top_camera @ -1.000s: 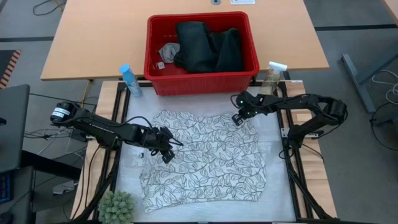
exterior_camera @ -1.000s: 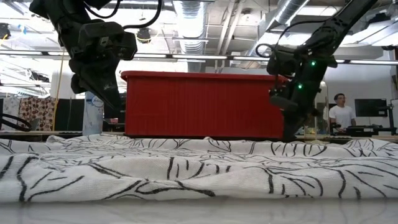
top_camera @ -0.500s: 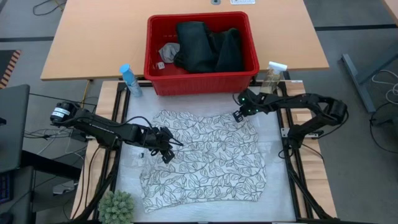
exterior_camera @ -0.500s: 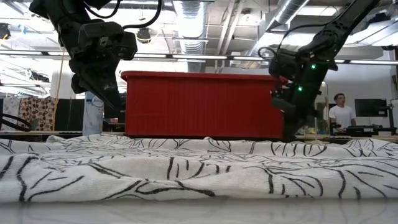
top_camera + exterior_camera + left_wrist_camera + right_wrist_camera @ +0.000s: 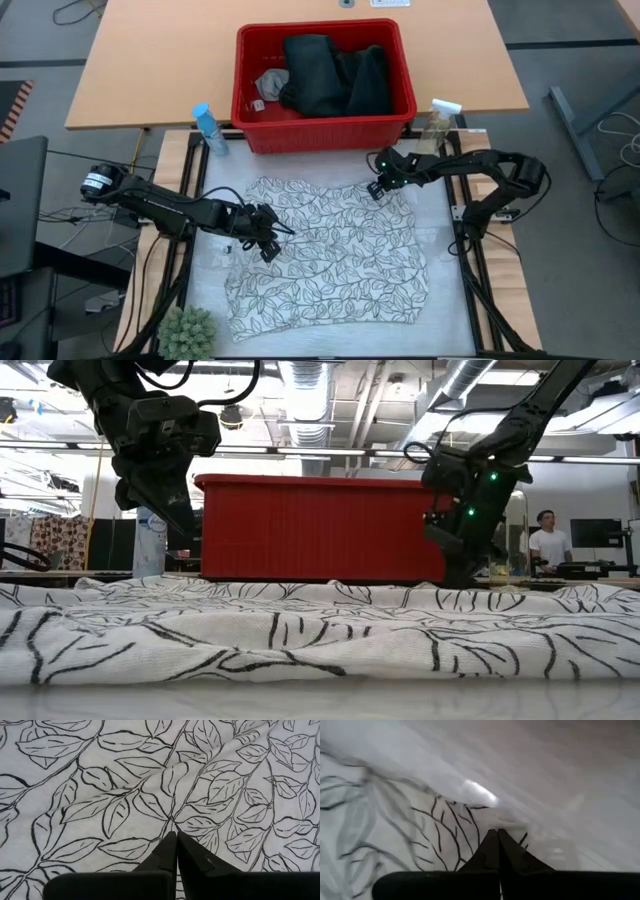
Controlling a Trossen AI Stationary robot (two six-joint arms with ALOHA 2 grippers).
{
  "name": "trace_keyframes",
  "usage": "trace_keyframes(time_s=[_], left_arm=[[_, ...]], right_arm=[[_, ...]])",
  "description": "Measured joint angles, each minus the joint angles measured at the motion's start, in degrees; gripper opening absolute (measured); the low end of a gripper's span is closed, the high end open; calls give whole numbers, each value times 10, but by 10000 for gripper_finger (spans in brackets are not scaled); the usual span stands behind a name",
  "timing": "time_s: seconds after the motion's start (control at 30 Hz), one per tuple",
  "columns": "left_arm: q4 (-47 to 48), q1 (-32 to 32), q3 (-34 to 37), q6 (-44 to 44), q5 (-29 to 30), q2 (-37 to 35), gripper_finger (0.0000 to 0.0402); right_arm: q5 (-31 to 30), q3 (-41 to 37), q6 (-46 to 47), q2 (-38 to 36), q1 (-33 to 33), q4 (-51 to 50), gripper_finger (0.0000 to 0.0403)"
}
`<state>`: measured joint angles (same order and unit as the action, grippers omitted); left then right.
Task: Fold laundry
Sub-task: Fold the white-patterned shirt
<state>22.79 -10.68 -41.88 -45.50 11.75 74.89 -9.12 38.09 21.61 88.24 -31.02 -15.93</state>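
- The left gripper hovered at about nine o'clock over the leaf-print cloth, fingers pressed together and holding nothing.
- The leaf-print cloth lay spread flat at the table's centre, open for folding.
- The red basket sat at twelve o'clock, keeping the dark jeans and small grey cloth aside.
- The right gripper touched the cloth's one o'clock corner, fingers shut and empty, seemingly flattening it.

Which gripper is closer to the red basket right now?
Right. The right gripper sits at the leaf-print cloth's far corner, just in front of the red basket. The left gripper is farther away, over the cloth's left side.
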Motion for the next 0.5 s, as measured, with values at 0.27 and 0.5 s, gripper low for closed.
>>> trace_keyframes(time_s=[0.27, 0.5], left_arm=[[0, 0, 0, 3, 12, 0, 0], [-3, 0, 0, -4, 26, 0, 0]], right_arm=[[-79, -1, 19, -22, -39, -90, 14], [-68, 8, -7, -48, -31, -104, 16]])
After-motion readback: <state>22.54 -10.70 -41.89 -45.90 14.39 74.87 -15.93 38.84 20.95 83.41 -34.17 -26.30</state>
